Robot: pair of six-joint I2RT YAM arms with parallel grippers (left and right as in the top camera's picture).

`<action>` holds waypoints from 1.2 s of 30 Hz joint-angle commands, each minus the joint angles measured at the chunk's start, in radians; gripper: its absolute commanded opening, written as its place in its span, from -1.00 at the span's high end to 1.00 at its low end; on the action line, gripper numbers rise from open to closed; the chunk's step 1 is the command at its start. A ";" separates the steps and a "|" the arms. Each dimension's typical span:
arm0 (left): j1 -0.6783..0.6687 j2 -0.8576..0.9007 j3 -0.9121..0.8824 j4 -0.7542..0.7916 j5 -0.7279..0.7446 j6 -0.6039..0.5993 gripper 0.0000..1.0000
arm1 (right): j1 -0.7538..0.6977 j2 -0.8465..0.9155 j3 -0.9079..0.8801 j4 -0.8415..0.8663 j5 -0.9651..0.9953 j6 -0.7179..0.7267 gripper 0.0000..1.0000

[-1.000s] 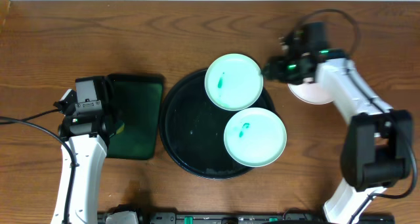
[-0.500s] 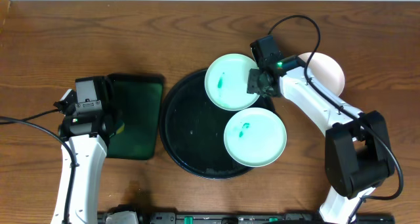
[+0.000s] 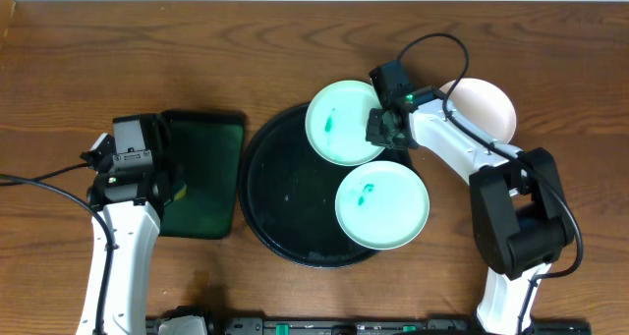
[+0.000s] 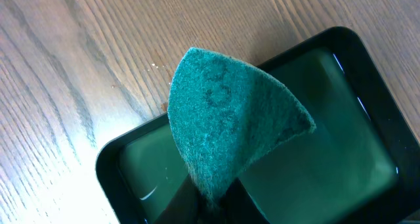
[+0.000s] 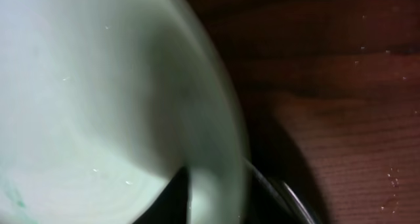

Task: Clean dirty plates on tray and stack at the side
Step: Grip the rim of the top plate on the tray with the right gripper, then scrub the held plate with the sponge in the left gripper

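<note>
The round black tray [image 3: 270, 193] holds two mint-white plates. The upper plate [image 3: 339, 122] and the lower plate [image 3: 381, 204] each bear a small teal smear. A third plate [image 3: 486, 107] lies on the table to the right of the tray, partly hidden by the right arm. My right gripper [image 3: 384, 127] is at the upper plate's right rim. In the right wrist view its fingers [image 5: 213, 198] are closing on the rim of that plate [image 5: 98, 106]. My left gripper [image 4: 210, 201] is shut on a green sponge [image 4: 230, 125] above the small green tray [image 4: 354, 119].
The rectangular dark green tray [image 3: 201, 173] sits left of the black tray, under my left gripper [image 3: 133, 158]. The right arm's black cable [image 3: 432, 45] loops over the far table. The black tray's rim [image 5: 289, 198] lies just below the upper plate.
My right gripper has moved left from the plate on the table to the upper plate's right rim and is closing there. The left arm has not moved.
</note>
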 commanded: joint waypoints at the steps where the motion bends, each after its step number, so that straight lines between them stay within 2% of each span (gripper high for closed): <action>1: 0.006 -0.007 -0.001 -0.003 -0.005 0.009 0.85 | 0.005 -0.004 0.006 0.012 -0.020 0.000 0.98; 4: 0.005 -0.007 -0.001 -0.002 0.031 0.029 0.85 | 0.005 -0.004 0.007 0.028 -0.071 -0.045 0.98; 11: -0.028 -0.007 -0.001 0.068 0.306 0.225 0.85 | 0.029 -0.004 0.007 0.154 -0.378 -0.255 0.98; 14: -0.070 -0.007 -0.001 0.095 0.386 0.284 0.86 | 0.057 0.000 0.007 0.146 -0.359 -0.257 0.97; 17: -0.131 -0.007 -0.001 0.098 0.389 0.283 0.85 | 0.098 0.022 0.006 0.134 -0.312 -0.251 0.97; 27: -0.351 0.106 -0.003 0.112 0.388 0.126 0.85 | 0.145 0.091 0.006 0.055 -0.310 -0.212 0.98; 36: -0.542 0.307 -0.003 0.304 0.386 0.097 0.85 | 0.142 0.091 0.006 0.045 -0.301 -0.231 0.97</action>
